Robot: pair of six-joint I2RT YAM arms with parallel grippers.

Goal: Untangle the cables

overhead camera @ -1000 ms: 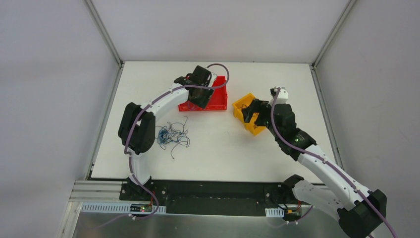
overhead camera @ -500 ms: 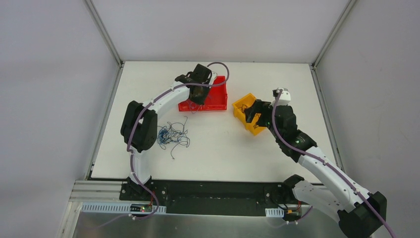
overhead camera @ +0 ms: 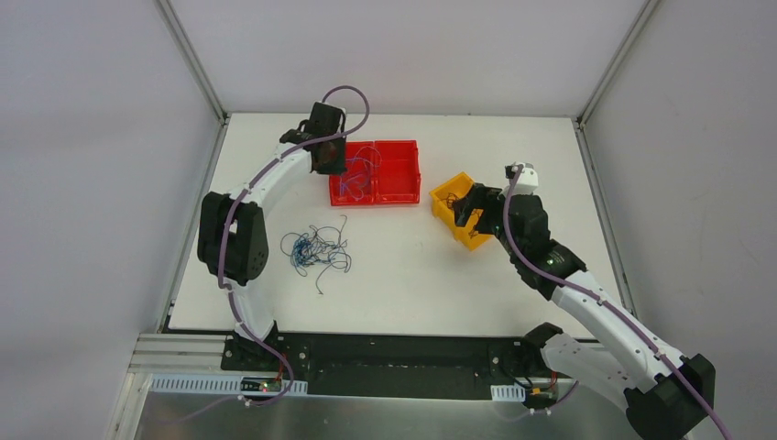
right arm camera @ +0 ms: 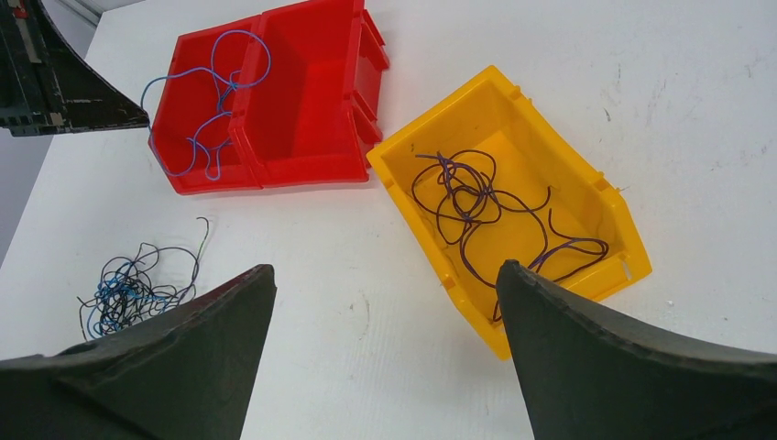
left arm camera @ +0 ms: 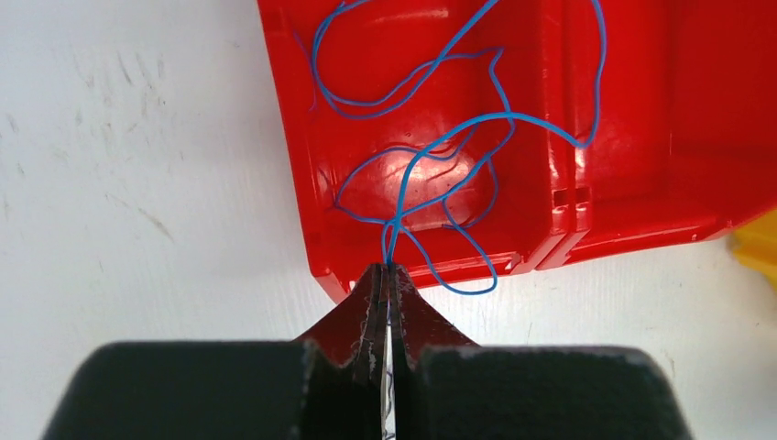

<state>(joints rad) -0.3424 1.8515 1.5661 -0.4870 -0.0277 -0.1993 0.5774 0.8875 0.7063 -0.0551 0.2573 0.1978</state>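
Swung leftward since a second ago, the left claw (left arm camera: 385, 269) now leaves the two red bins (right arm camera: 302, 170) mostly uncovered. One tangle of blue and dark cables (overhead camera: 316, 249) lies on the desk (overhead camera: 412, 275), well apart from both claws. The left claw is clenched on one blue cable (left arm camera: 431, 137), which trails from its tips into the left red bin. One yellow bin (right arm camera: 596, 197) holds purple cables (right arm camera: 472, 197), just ahead of the right claw (right arm camera: 380, 275), which gapes wide, released.

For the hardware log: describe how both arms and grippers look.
The left arm and right arm: white links, bulky black joints, a thick lilac cable looped along each. The left gripper and right gripper: two matte-black tapered fingers each.
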